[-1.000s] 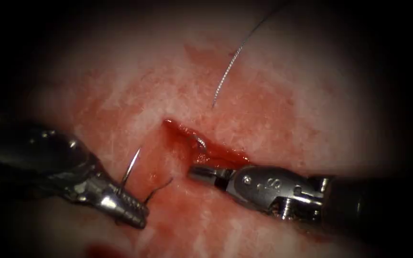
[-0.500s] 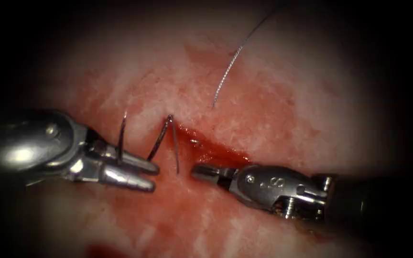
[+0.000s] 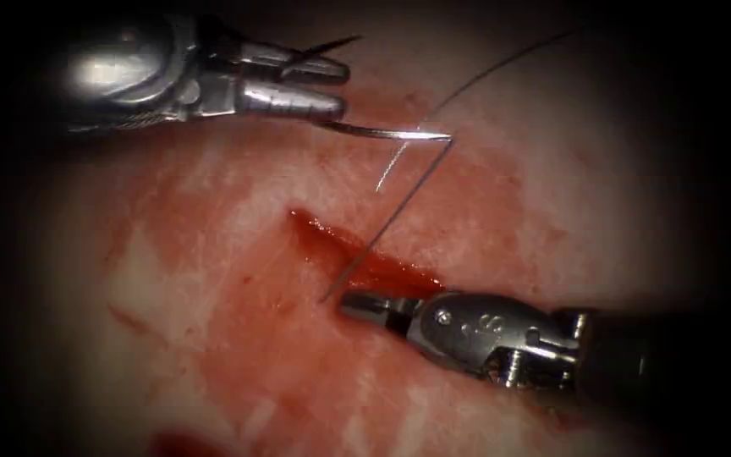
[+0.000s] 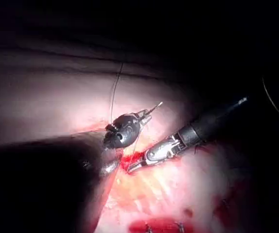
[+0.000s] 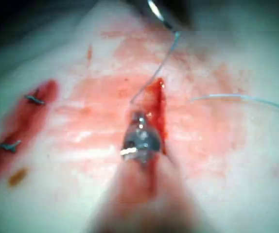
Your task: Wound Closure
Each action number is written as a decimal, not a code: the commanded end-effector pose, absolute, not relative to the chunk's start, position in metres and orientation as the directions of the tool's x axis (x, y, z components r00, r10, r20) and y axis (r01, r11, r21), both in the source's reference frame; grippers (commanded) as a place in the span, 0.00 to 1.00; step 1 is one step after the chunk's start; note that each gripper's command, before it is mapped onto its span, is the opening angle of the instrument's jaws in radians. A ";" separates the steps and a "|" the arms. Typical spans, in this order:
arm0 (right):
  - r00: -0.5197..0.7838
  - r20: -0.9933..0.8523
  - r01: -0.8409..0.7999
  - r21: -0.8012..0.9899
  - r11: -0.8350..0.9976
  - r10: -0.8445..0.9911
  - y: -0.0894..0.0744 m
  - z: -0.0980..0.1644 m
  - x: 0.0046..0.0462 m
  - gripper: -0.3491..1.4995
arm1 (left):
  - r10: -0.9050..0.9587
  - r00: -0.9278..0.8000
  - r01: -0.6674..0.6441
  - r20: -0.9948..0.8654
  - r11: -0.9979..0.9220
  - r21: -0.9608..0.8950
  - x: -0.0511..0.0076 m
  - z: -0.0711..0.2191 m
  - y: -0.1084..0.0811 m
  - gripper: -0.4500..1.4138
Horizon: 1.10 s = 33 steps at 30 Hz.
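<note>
Endoscope view: left end effector clamps the needle lying crosswise, clear of tissue; right end effector closed, empty.

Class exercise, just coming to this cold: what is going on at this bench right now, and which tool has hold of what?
The left pincer holds the curved needle near its middle, clear of the tissue and up left of the cut. A second ago it gripped the needle low beside the cut; it has since lifted away, drawing thread through, which now runs taut from the needle's end across the cut to the skin just beyond its lower edge. The right pincer rests shut at the cut's lower edge, holding nothing.
</note>
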<state>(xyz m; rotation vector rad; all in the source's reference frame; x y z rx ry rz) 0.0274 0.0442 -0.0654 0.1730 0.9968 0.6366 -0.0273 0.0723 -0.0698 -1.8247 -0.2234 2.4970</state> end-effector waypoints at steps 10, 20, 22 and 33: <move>0.373 -0.728 -0.414 0.423 0.806 0.574 0.044 -0.066 0.0279 0.29 | 0.206 -0.269 -0.110 -0.941 -0.977 -0.182 -0.0253 -0.070 0.075 0.05; 0.369 -0.726 -0.414 0.431 0.802 0.581 0.044 -0.067 0.0280 0.35 | 0.258 -0.223 -0.212 -0.940 -0.954 -0.211 -0.0238 -0.071 0.079 0.05; 0.369 -0.725 -0.414 0.432 0.801 0.582 0.044 -0.067 0.0280 0.36 | 0.266 -0.204 -0.229 -0.942 -0.949 -0.218 -0.0236 -0.071 0.080 0.05; 0.357 -0.741 -0.414 0.421 0.807 0.569 0.044 -0.068 0.0281 0.60 | 0.245 -0.188 -0.244 -0.951 -0.950 -0.197 -0.0237 -0.072 0.080 0.05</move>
